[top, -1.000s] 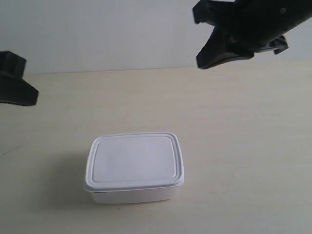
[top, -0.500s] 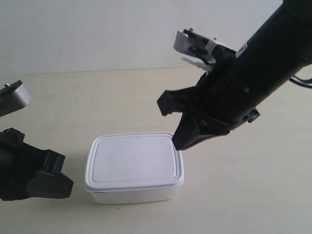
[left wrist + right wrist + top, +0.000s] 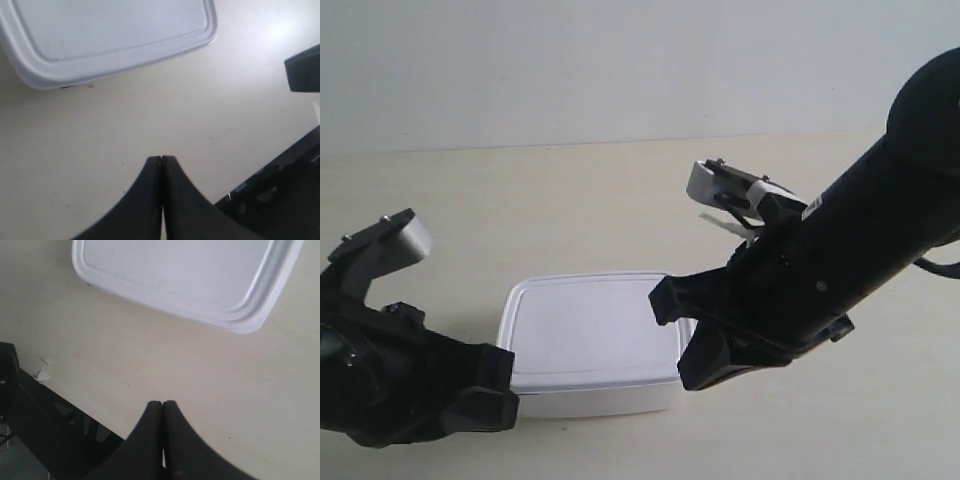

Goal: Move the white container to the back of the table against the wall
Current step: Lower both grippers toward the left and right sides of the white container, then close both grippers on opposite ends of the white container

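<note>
White plastic container [image 3: 590, 335], shallow and rectangular with rounded corners and a flat rimmed snap-on lid, sits closed on the pale cream wood-grain table [image 3: 570, 200] in the exterior view. It stands on the near part of the surface, well apart from the plain grey-white wall [image 3: 620, 60] that rises behind the table's far edge. 2 arms flank it. The black arm at the exterior view's left [image 3: 390, 390] reaches low beside one short side of the box, and the black arm at the exterior view's right [image 3: 830, 270] comes down at the opposite short side, its dark end overlapping the lid's edge. From this angle I cannot tell whether either arm touches the box, nor how the fingers are set.

In the left wrist view, the left gripper [image 3: 161, 165] has its 2 black fingers pressed together, only a hairline seam between the tips, holding nothing. The container [image 3: 110, 30] shows 2 rounded lid corners and lies apart from the tips, with bare table [image 3: 75, 140] between. Dark parts of the other arm [image 3: 280, 200] fill one corner.

In the right wrist view, the right gripper [image 3: 162, 405] is likewise pinched together and empty. The container [image 3: 185, 275] lies apart from the tips across bare table [image 3: 225, 380].
</note>
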Robot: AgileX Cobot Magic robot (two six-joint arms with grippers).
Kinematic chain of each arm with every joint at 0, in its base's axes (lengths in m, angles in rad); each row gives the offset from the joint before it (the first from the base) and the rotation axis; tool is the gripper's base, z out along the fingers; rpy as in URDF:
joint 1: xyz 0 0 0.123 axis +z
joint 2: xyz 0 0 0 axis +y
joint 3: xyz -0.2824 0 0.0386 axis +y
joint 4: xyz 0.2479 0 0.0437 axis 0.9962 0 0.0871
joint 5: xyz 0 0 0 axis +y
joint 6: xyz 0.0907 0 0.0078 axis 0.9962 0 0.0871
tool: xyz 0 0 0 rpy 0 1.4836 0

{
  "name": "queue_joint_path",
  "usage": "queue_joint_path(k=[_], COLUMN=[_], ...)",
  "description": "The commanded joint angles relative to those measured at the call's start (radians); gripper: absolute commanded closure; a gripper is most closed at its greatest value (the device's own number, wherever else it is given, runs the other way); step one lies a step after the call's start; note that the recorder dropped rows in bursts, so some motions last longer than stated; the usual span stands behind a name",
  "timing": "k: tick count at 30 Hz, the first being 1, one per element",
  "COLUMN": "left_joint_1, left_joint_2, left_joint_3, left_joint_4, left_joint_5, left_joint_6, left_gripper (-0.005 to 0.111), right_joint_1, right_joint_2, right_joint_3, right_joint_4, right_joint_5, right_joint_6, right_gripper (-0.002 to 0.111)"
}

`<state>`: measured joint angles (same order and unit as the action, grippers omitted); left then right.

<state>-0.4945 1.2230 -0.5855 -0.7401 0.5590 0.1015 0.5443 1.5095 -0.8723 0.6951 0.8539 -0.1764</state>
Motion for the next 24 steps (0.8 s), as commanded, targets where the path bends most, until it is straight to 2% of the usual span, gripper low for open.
queue_joint_path(k=[1,10,24], left_joint_1=[-0.032,-0.033,-0.033], left_joint_2=[0.108,0.259,0.373], left_joint_3=[0.005,0.005,0.001], left_joint_4=[-0.003,-0.007,-0.033], left_joint_5=[-0.074,-0.137,-0.225], left_joint_6=[-0.004,0.053,0.056], left_gripper=[0.107,0.107,0.107], right_joint_1=[0.002,0.002,0.002], right_joint_2=[0.036,0.149,0.254], right_joint_3=[0.046,0.058,0.056], right_joint_4=[0.061,0.177,0.189], right_joint_5=[-0.057,-0.090,-0.164], right_joint_6=[-0.049,-0.139,-0.165], right_gripper=[0.108,0.108,0.108])
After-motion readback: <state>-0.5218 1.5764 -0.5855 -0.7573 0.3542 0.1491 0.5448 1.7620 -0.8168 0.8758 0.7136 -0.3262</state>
